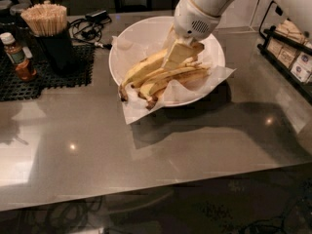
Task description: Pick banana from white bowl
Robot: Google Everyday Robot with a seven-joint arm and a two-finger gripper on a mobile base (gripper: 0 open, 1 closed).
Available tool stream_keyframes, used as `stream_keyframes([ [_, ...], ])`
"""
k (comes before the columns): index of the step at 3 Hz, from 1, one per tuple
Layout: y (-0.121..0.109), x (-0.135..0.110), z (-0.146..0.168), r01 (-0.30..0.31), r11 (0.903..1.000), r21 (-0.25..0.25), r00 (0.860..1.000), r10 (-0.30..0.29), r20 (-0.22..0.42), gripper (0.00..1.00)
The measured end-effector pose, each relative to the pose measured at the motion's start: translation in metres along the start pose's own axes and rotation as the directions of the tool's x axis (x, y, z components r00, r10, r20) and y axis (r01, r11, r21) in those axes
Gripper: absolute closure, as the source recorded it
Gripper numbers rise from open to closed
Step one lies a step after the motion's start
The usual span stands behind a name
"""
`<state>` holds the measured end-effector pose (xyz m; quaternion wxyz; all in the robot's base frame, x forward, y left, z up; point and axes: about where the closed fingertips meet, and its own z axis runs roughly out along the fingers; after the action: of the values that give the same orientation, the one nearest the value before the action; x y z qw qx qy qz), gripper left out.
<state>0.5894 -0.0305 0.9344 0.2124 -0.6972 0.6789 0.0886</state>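
The white bowl (136,35), lined with crinkled white paper, stands at the back middle of the grey table. Three bananas lie in it. The banana (142,68) is the longest and thickest; it lies on the left side, its dark stem tip over the front-left rim. Two slimmer bananas (178,77) lie to its right. My gripper (179,56) reaches down from the white arm into the bowl. Its cream tip rests over the upper part of the banana, and the dark end shows to its right.
A black holder of wooden sticks (48,23) stands on a black mat (44,74) at the back left, with a sauce bottle (17,55) beside it. Cables (87,26) lie to the left of the bowl. A rack of packets (292,48) stands at the right edge.
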Motion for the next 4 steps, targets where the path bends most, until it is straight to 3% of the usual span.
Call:
stream_keyframes([
  [2, 0.032, -0.011, -0.05, 0.025, 0.9908, 0.133, 0.996, -0.036, 0.08, 1.0],
  [3, 0.065, -0.022, -0.08, 0.08, 0.9734, 0.214, 0.979, -0.117, 0.165, 1.0],
  [4, 0.106, -0.044, -0.107, 0.184, 0.9392, 0.29, 0.948, -0.248, 0.201, 1.0],
])
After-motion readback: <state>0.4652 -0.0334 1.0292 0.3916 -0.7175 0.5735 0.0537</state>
